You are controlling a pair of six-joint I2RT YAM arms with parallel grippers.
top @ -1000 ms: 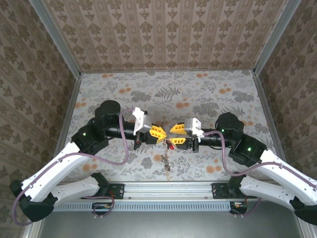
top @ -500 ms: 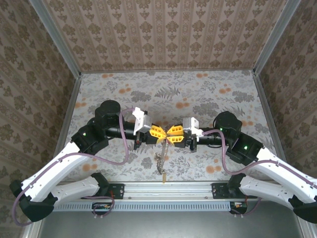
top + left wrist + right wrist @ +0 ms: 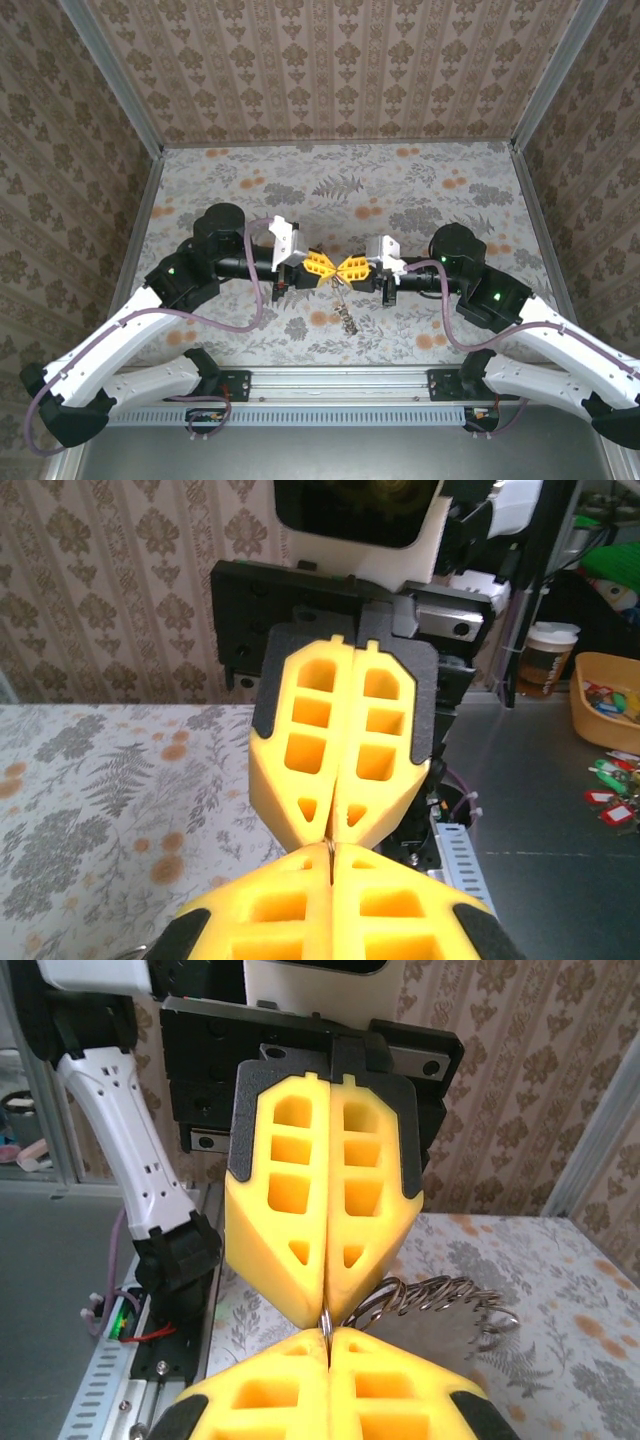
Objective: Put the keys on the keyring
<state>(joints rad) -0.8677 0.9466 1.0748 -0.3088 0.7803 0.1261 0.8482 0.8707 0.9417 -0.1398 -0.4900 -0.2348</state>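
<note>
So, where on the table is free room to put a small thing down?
Bare: the far strip of the table, between the back wall and the arms, both far corners included. Crowded: the middle, where the left gripper and right gripper meet tip to tip, with the keys hanging beneath.

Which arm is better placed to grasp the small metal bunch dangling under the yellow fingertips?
Right, probably: the small metal bunch hangs slightly toward the right gripper; left gripper equally shut.

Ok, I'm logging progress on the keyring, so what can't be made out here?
- Top view: dangling bunch, too small to tell keys from ring.
- Left wrist view: pinched metal sliver, mostly hidden by the yellow fingers.
- Right wrist view: wire loops, partly behind the left end effector.
</note>
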